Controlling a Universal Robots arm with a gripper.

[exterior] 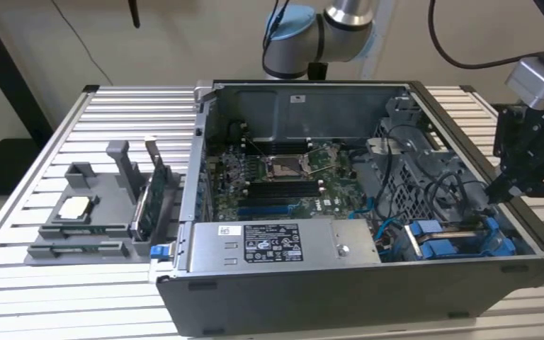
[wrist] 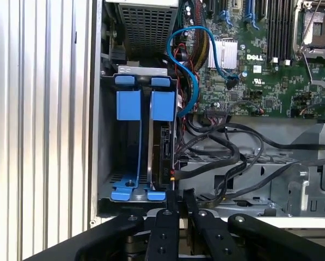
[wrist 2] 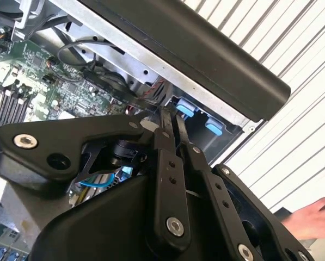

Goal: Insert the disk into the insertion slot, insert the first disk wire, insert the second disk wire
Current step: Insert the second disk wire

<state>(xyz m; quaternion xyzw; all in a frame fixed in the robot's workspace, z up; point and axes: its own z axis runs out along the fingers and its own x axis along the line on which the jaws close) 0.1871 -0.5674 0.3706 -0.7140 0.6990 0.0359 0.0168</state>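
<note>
**Gripper at the drive bay, disk seated on edge**

One gripper [wrist: 178, 194] hung at the corner of one open case [exterior: 348, 301], at the exterior view's right, just above the insertion slot [wrist: 143, 69]. In the first wrist view the slot carried two blue tabs [wrist: 128, 104] side by side. The one disk [wrist: 163, 152] stood on edge under one of them, inside the slot. One blue cable [wrist: 196, 84] looped beside the slot, and several black cables [wrist: 222, 147] ran past the disk's near edge. One grey power box [exterior: 272, 244] lay along the case's front wall.

The disk showed edge-on, its faces hidden. In the second wrist view the gripper's own body covered most of the slot. One hand [wrist 2: 314, 217] was cut off at that picture's corner.

The two fingers [wrist 2: 163, 138] were drawn together with only a thin slit between them. Their tips sat by the disk's end among the black cables. Whether they pinched a cable or touched the disk could not be made out.
</note>
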